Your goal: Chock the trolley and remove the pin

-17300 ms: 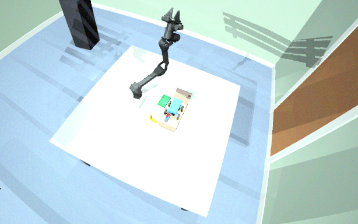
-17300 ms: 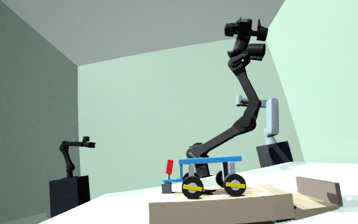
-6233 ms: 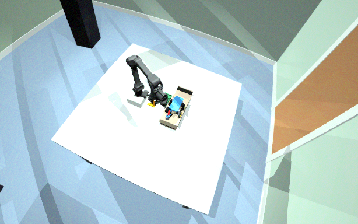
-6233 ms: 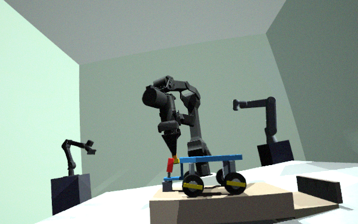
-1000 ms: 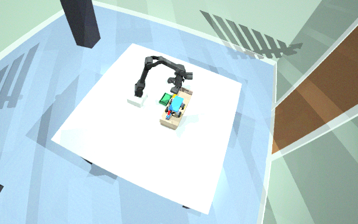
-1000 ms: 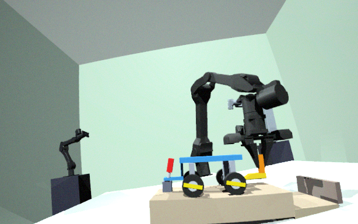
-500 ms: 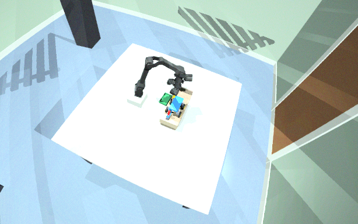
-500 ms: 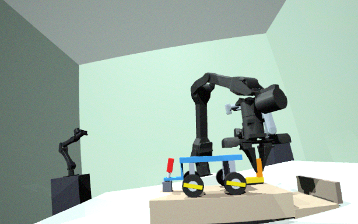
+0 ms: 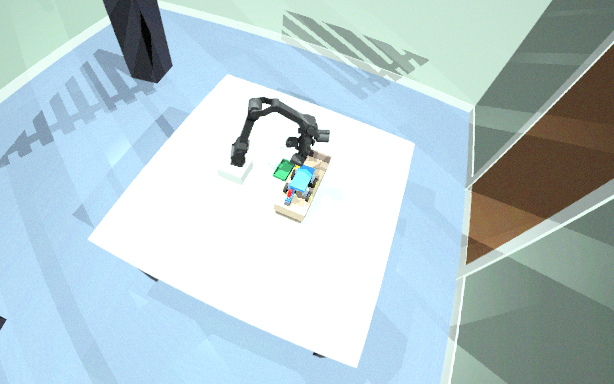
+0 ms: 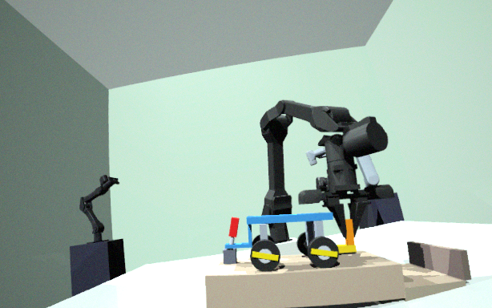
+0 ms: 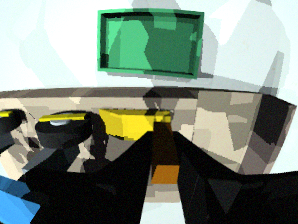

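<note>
"Orange handle [image 10: 349,226] [image 11: 164,174], upright in the exterior view. Whose grip?"

"The black parallel-jaw gripper's [image 9: 300,159] [image 10: 350,234] [image 11: 164,137]. Fingers closed on it, one each side, pointing down."

"And the yellow chock [image 9: 297,167] [image 10: 345,249] [image 11: 127,123] below?"

"Low over the tan ramp [image 9: 290,212] [image 10: 304,286] [image 11: 225,117], on the downhill side of the trolley. From where I stand, can't tell whether its base bears on the surface."

"Distance to the wheel?"

"Near the downhill black wheel [image 11: 62,131] on the tray side. Wrist view shows a narrow, dark-shaded strip between them; no contact seen there."

"Trolley?"

"Blue-topped trolley [image 9: 303,178] [image 10: 288,218] [image 11: 17,202], standing on its wheels, yellow bars across the hubs."

"Stop pin?"

"Red-headed stop pin [image 9: 290,193] [image 10: 234,227] in place at the uphill end, head up, leaning slightly. Grey block [image 10: 229,257] beneath."

"Green tray [image 9: 284,170] [image 11: 152,45]?"

"Flat on the white table [image 9: 225,250], alongside the ramp, apart from it. Nothing lying inside; patches of light and shade across its floor."
</note>
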`<state>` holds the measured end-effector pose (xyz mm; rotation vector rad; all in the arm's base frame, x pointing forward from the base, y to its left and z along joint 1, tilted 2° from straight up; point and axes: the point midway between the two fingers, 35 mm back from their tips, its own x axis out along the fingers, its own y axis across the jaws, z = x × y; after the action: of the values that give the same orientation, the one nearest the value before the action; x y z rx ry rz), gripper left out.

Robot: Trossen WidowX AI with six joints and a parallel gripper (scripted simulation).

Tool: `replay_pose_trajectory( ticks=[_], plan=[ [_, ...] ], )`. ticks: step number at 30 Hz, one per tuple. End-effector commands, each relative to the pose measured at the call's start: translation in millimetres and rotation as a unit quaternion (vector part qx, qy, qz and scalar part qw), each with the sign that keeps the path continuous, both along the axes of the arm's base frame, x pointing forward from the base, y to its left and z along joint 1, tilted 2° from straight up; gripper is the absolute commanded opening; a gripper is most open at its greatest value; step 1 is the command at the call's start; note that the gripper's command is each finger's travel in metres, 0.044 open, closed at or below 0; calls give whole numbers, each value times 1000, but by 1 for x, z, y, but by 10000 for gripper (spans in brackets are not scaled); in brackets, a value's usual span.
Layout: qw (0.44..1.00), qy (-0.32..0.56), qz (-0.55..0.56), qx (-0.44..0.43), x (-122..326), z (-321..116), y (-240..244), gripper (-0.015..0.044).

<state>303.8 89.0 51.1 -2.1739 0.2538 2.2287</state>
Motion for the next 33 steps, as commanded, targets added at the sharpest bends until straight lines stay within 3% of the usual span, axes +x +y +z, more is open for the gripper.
replay_pose_trajectory(
  ticks=[1, 26, 33],
  plan=[
    [1000, -3, 3, -2, -1, 1, -5, 0],
    [1000, 0, 0, 0, -1, 0, -16, 0],
    [1000, 0, 0, 0, -1, 0, -16, 184]
  ],
)
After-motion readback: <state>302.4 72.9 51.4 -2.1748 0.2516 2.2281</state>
